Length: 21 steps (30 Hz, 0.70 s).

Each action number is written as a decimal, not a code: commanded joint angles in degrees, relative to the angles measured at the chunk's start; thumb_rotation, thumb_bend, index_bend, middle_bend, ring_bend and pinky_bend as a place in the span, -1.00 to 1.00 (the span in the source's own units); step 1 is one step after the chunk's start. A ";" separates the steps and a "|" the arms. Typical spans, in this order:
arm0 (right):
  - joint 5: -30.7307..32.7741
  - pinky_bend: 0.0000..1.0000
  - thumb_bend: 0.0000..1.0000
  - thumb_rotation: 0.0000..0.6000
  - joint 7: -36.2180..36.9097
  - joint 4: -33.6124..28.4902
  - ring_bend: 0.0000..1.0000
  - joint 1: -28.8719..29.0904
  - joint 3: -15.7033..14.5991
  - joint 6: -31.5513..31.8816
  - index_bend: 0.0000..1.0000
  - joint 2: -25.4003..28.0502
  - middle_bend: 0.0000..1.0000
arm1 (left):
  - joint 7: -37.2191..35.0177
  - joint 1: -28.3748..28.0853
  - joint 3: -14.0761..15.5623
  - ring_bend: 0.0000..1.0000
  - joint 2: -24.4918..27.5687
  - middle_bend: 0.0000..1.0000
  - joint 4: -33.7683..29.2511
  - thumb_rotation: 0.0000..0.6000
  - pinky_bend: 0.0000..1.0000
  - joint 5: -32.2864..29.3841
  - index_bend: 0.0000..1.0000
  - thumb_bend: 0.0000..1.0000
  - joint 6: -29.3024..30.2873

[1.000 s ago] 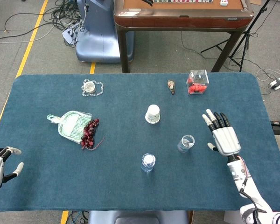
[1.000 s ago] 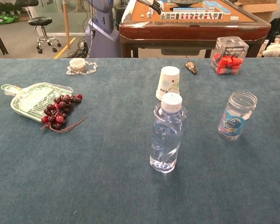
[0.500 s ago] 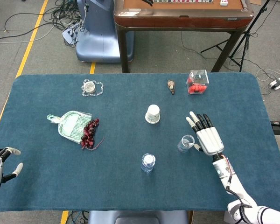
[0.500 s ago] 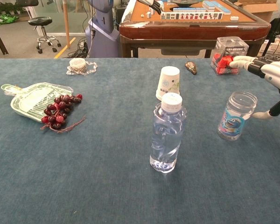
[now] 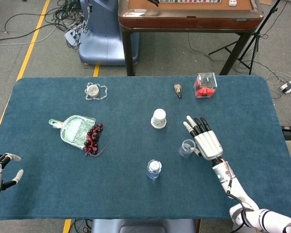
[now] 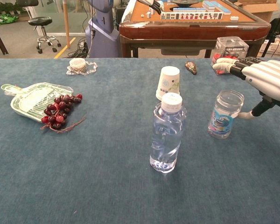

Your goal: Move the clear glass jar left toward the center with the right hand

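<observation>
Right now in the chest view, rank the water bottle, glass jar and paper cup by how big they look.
1. water bottle, nearest the camera
2. glass jar
3. paper cup, farther back; jar and cup look close, so their order is unsure.

clear glass jar (image 5: pixel 187 148) (image 6: pixel 222 114) stands upright, lidless, blue cartoon label, just right of the water bottle (image 6: pixel 167 132).

Right hand (image 6: pixel 269 80), fingers (image 6: pixel 231 65) straight, thumb touching upright clear glass jar (image 6: pixel 224 114)
</observation>
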 commanded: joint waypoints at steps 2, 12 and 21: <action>-0.32 -0.88 -1.00 1.00 0.26 0.23 -1.00 0.54 0.02 0.22 -1.00 -0.60 -1.00 | -0.02 -0.01 -0.01 -0.26 0.01 -0.17 0.01 1.00 0.04 -0.04 -0.14 -0.40 -0.06; -0.23 -0.88 -1.00 1.00 0.42 0.86 -1.00 2.51 0.41 -0.54 -1.00 -2.75 -1.00 | 0.01 -0.01 -0.01 -0.26 0.00 -0.17 0.03 1.00 0.04 -0.10 -0.14 -0.40 -0.15; -0.14 -0.88 -1.00 1.00 0.47 3.14 -1.00 5.38 1.58 -1.56 -1.00 -5.55 -1.00 | 0.01 -0.07 -0.01 -0.26 0.15 -0.17 0.06 1.00 0.04 -0.49 -0.14 -0.40 -0.63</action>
